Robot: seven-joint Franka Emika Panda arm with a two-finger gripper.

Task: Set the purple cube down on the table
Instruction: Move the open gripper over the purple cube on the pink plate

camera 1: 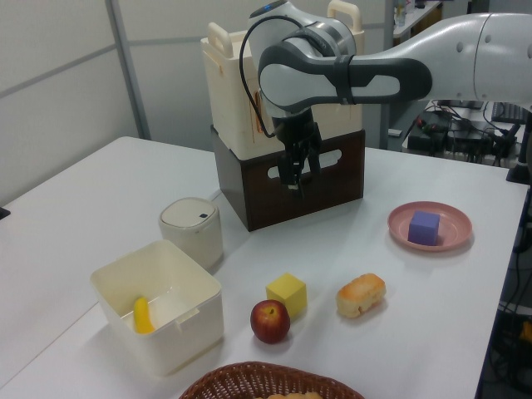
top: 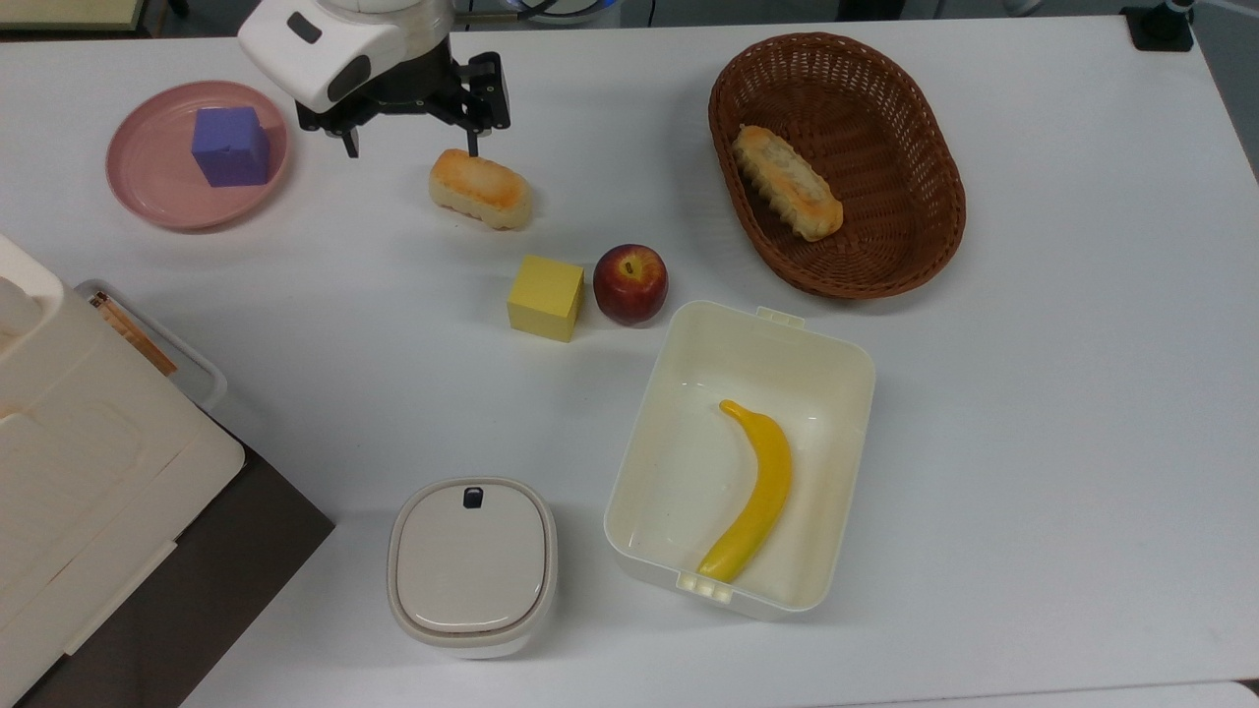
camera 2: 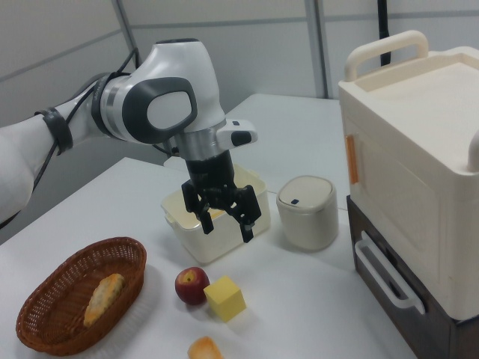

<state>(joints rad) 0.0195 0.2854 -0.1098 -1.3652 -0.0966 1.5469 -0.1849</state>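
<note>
We count one table, white and filling nearly the whole top view, and one arm reaching in from the upper left of that frame. On the table stand one wicker basket at upper right, one white open box at lower centre holding one banana, one lidded white canister at lower left, and one pink plate at far upper left. There are two bread rolls: one in the basket, one loose on the table. Two cubes: the yellow cube mid-frame just beside the one apple, and the purple cube, sitting on the pink plate.

The gripper hangs above the table with its fingers spread and nothing between them. In the top view the purple cube lies to its left at about the same height in the frame, near but apart. We judge the coming move to be a sideways reach toward the top view's left, then a descent over the plate.
</note>
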